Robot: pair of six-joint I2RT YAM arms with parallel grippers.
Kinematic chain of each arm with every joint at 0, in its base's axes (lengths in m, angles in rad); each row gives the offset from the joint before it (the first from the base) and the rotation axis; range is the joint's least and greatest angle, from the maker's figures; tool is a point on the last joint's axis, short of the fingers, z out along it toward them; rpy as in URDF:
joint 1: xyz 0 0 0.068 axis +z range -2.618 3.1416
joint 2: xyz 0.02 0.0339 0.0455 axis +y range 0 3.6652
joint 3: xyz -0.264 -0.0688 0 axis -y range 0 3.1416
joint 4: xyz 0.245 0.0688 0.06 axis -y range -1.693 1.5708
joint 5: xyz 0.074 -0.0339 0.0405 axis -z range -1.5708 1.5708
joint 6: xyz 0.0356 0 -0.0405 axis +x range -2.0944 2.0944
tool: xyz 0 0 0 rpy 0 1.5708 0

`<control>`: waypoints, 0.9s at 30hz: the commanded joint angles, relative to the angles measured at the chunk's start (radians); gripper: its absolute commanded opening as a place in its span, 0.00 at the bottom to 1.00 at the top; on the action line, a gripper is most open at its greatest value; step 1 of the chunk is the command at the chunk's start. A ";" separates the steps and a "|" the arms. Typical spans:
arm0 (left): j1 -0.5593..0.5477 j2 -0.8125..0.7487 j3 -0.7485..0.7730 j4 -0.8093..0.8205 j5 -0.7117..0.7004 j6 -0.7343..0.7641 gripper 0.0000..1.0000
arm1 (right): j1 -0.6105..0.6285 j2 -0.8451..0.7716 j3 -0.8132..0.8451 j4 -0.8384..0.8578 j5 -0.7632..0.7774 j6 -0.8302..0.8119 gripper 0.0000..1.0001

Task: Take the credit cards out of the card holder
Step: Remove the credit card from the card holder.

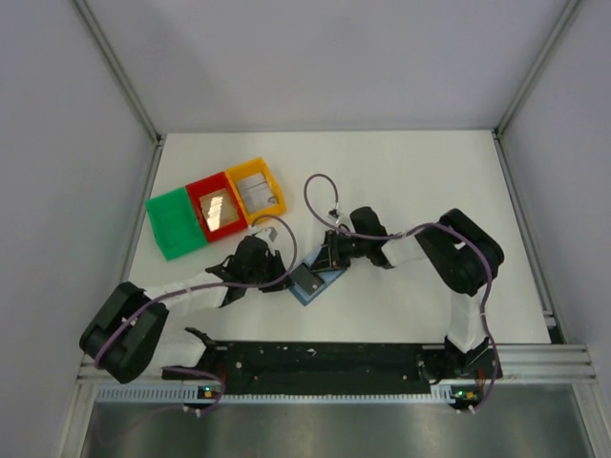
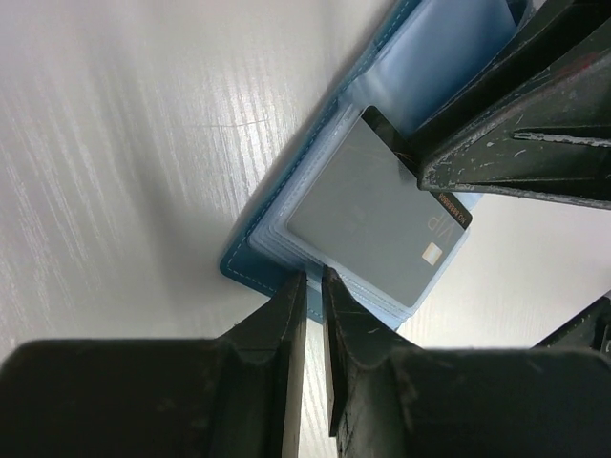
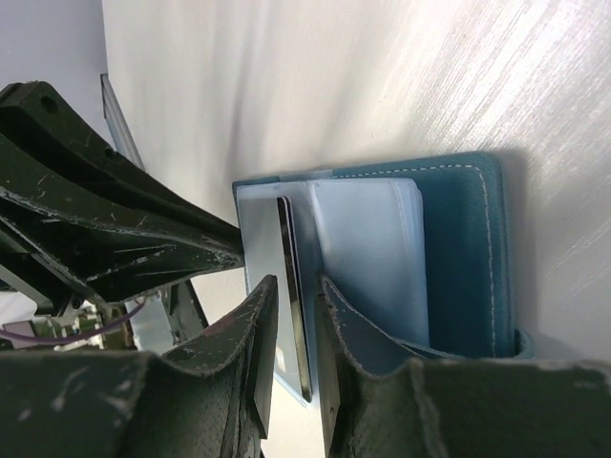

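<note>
The blue card holder [image 1: 329, 280] lies open on the white table between my two grippers. My left gripper [image 2: 313, 279] is shut on the near edge of the card holder [image 2: 250, 260], at its clear sleeves. A grey credit card [image 2: 372, 210] marked VIP sticks partway out of a sleeve. My right gripper [image 3: 294, 281] is closing on this credit card [image 3: 289, 258], seen edge-on between its jaws, with pale pockets and the blue cover [image 3: 468, 258] to the right. From above, the left gripper [image 1: 286, 279] and right gripper [image 1: 327, 260] meet over the holder.
Three small trays stand in a row at the back left: green [image 1: 175, 221], red [image 1: 196, 194] with a shiny card in it, yellow [image 1: 250, 171] with a pale card. A purple cable [image 1: 310, 196] loops above the right arm.
</note>
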 commanded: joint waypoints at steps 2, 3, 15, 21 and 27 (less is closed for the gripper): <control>-0.002 0.077 0.007 0.022 -0.010 0.018 0.17 | 0.033 -0.030 -0.035 0.080 -0.034 0.019 0.20; -0.002 0.082 0.008 0.019 -0.010 0.021 0.16 | 0.031 -0.032 -0.037 0.083 -0.037 0.021 0.18; -0.002 0.123 0.010 -0.004 -0.032 0.073 0.15 | -0.022 -0.088 -0.089 0.112 -0.020 0.030 0.00; -0.001 0.140 0.005 0.001 -0.032 0.098 0.13 | -0.081 -0.136 -0.141 0.097 0.003 -0.011 0.00; -0.002 0.140 0.007 0.011 -0.018 0.110 0.13 | -0.102 -0.144 -0.189 0.147 0.029 0.010 0.00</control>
